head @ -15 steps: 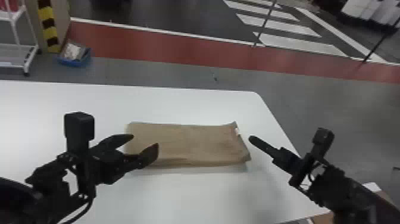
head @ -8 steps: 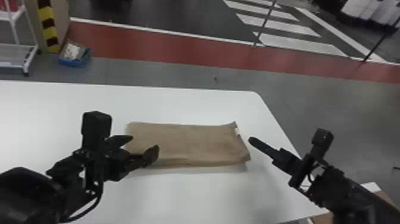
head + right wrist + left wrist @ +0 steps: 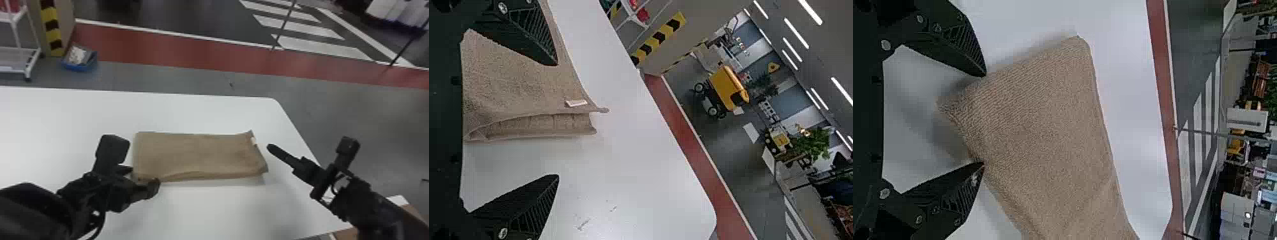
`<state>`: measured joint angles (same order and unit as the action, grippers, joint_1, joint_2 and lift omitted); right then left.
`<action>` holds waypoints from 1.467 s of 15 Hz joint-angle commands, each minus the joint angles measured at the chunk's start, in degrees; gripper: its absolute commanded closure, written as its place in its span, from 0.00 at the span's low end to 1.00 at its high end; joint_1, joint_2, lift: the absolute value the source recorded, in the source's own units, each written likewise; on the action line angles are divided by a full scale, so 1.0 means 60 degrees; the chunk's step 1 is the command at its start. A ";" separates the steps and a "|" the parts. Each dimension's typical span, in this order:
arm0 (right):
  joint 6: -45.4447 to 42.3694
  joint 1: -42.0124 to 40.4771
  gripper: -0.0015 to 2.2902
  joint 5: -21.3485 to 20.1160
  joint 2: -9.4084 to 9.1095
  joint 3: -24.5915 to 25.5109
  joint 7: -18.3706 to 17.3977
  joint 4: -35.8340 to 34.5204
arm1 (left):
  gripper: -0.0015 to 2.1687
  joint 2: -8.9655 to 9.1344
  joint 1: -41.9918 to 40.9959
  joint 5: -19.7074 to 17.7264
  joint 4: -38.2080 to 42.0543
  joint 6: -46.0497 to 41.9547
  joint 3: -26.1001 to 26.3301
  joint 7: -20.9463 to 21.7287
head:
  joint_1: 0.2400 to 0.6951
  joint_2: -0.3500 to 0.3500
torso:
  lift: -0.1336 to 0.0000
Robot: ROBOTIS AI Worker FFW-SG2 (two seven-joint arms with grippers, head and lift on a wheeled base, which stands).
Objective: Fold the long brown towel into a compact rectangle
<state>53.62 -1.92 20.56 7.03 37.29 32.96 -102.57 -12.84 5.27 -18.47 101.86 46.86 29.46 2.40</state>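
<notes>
The brown towel [image 3: 198,154] lies folded as a flat rectangle on the white table, a small white tag at its right end. At its near left corner is my left gripper [image 3: 142,178]. In the left wrist view my left gripper [image 3: 985,120] stands open, its fingertips at the edges of the towel's corner [image 3: 1043,135]. My right gripper [image 3: 269,147] is just right of the towel. Seen in the right wrist view, my right gripper [image 3: 558,120] is open, and the towel's tagged end [image 3: 519,85] shows stacked layers.
The white table [image 3: 198,111] has its right edge beyond my right gripper. Behind it on the floor are a blue bin [image 3: 79,59] and a white rack [image 3: 19,60]. A brown box [image 3: 411,210] is at the lower right.
My left arm has moved down, its wrist now closer to the towel's left end. The right arm and the towel look unchanged.
</notes>
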 commanded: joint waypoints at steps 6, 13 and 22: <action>-0.0007 -0.0060 0.04 0.0016 0.0000 0.0025 0.0014 -0.0014 | 0.29 -0.0014 -0.0219 -0.0027 0.0484 -0.0200 -0.0105 0.0084 | 1.00 0.00 | 0.08; 0.0023 -0.0119 0.04 0.0031 -0.0014 -0.0048 -0.0001 -0.0073 | 0.64 -0.0058 -0.0381 0.0017 0.0689 -0.0083 -0.0222 0.0055 | 1.00 0.00 | 0.08; -0.0329 -0.0031 0.04 0.0148 -0.0044 -0.0180 -0.0001 0.0059 | 0.64 -0.0878 -0.1435 -0.0100 0.2124 0.1148 -0.1994 0.0143 | 1.00 0.00 | 0.08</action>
<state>52.16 -2.23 21.38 6.77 36.44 32.96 -102.55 -17.44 -1.74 -18.88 112.89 51.80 19.21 3.17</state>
